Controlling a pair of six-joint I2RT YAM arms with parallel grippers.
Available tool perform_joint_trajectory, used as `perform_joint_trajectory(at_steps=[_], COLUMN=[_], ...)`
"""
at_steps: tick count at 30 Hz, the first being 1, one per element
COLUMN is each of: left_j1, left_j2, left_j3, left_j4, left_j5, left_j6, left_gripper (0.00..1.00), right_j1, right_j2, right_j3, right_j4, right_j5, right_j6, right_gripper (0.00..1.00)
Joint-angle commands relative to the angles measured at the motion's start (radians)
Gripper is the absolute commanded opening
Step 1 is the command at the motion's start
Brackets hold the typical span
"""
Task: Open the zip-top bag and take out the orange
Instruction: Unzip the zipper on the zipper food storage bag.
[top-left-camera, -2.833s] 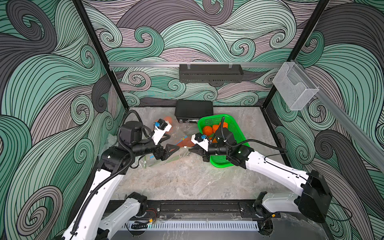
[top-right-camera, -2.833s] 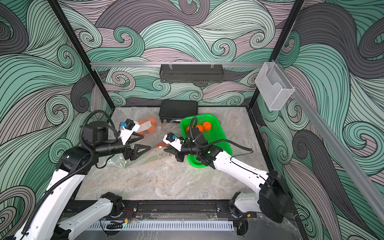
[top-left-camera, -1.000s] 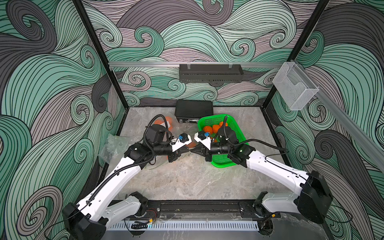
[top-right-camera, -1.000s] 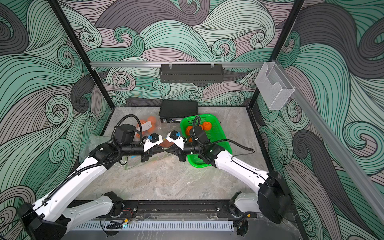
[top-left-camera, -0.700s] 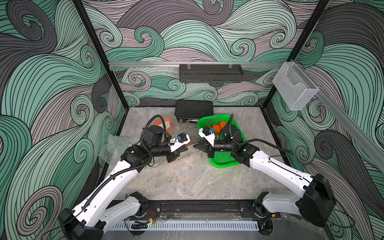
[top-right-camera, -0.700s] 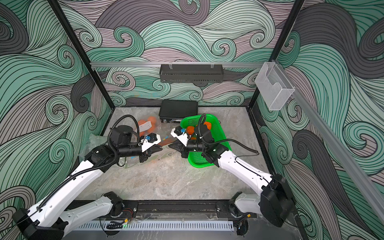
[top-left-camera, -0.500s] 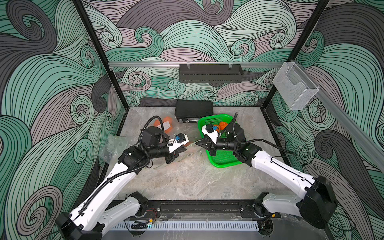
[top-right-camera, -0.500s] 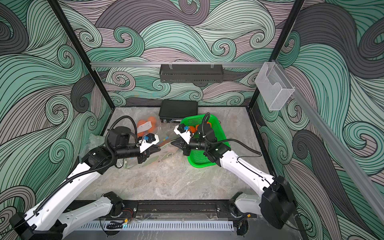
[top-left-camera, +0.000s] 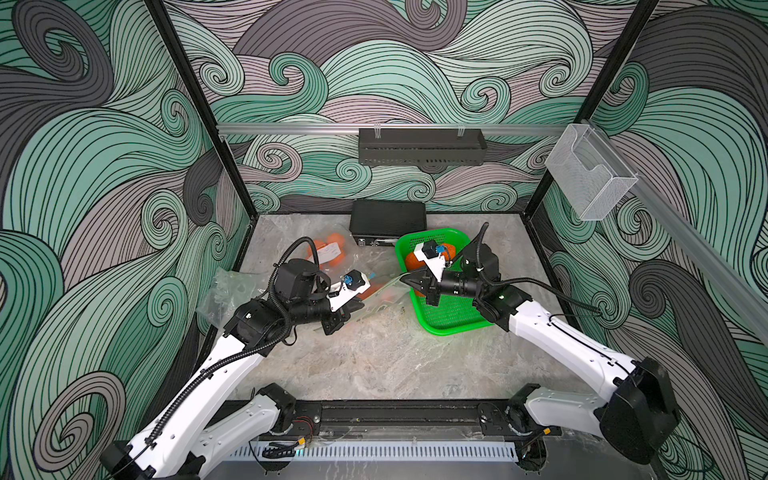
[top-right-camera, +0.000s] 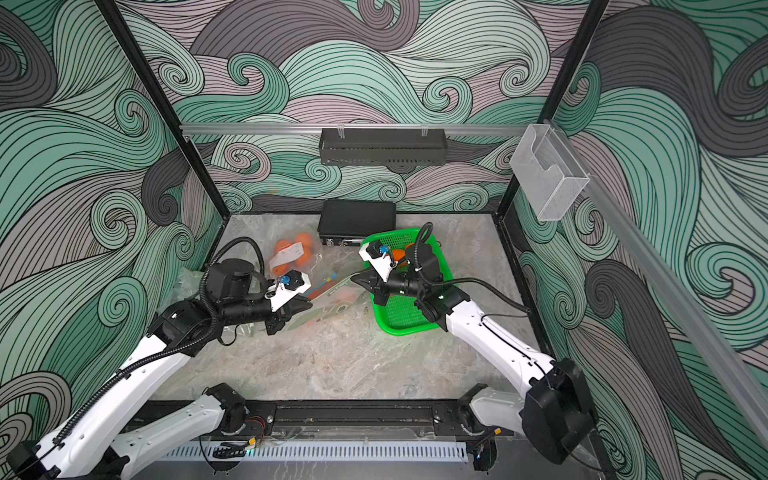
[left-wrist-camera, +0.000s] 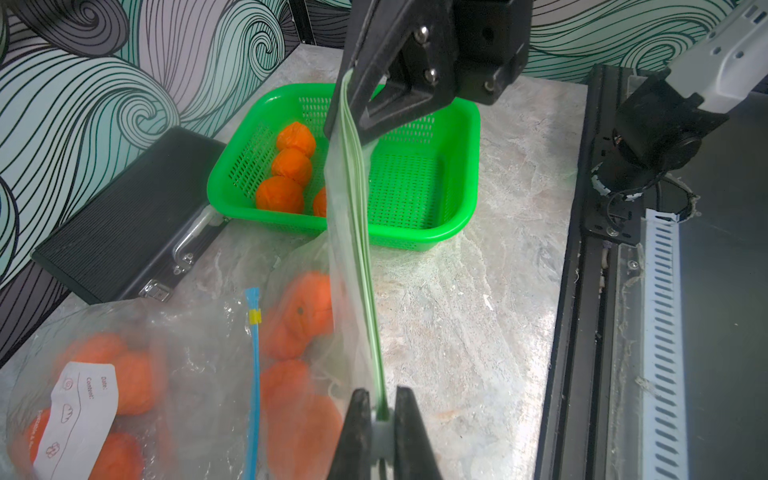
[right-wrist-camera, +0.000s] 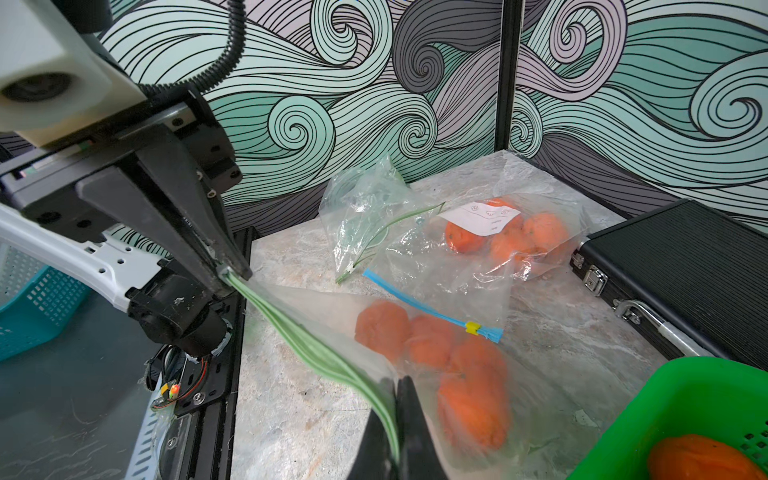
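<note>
A clear zip-top bag (top-left-camera: 380, 297) (top-right-camera: 332, 303) with a green zip strip (right-wrist-camera: 311, 345) holds several oranges (right-wrist-camera: 469, 374) (left-wrist-camera: 307, 307). It is stretched between my two grippers above the table. My left gripper (left-wrist-camera: 381, 399) (top-left-camera: 359, 305) (top-right-camera: 309, 305) is shut on the white slider (left-wrist-camera: 381, 432) at one end of the strip. At the other end my right gripper (right-wrist-camera: 395, 386) (top-left-camera: 405, 281) (top-right-camera: 353, 278) is shut on the strip, next to the left edge of the green basket (top-left-camera: 449, 328). In the wrist views the strip runs taut from one gripper to the other.
The green basket (left-wrist-camera: 469, 166) holds several loose oranges (left-wrist-camera: 291, 166). A second bag of oranges with a blue zip (top-left-camera: 328, 253) (right-wrist-camera: 498, 237) lies behind. An empty bag (top-left-camera: 232, 286) sits by the left wall. A black case (top-left-camera: 388, 218) stands at the back.
The two grippers, close together mid-table a second ago, have drawn apart. The left went left, the right went right towards the basket, and the zip strip now stretches between them.
</note>
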Motion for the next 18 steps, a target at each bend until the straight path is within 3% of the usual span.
perform_joint_trajectory(at_steps=[1,18], left_j1=[0.001,0.001], left_j2=[-0.049,-0.091], left_j3=[0.047,0.132], left_j4=[-0.188,-0.379], left_j5=[-0.043,-0.119], left_j6=[-0.02,-0.062], left_gripper=[0.0,0.0], right_j1=[-0.064,-0.1], right_j2=[-0.021,-0.028], right_j3=[-0.01,-0.026], right_j4=[0.045,0.057], right_j5=[0.104,0.11], right_j6=[0.03,0.046], right_gripper=[0.0,0.0])
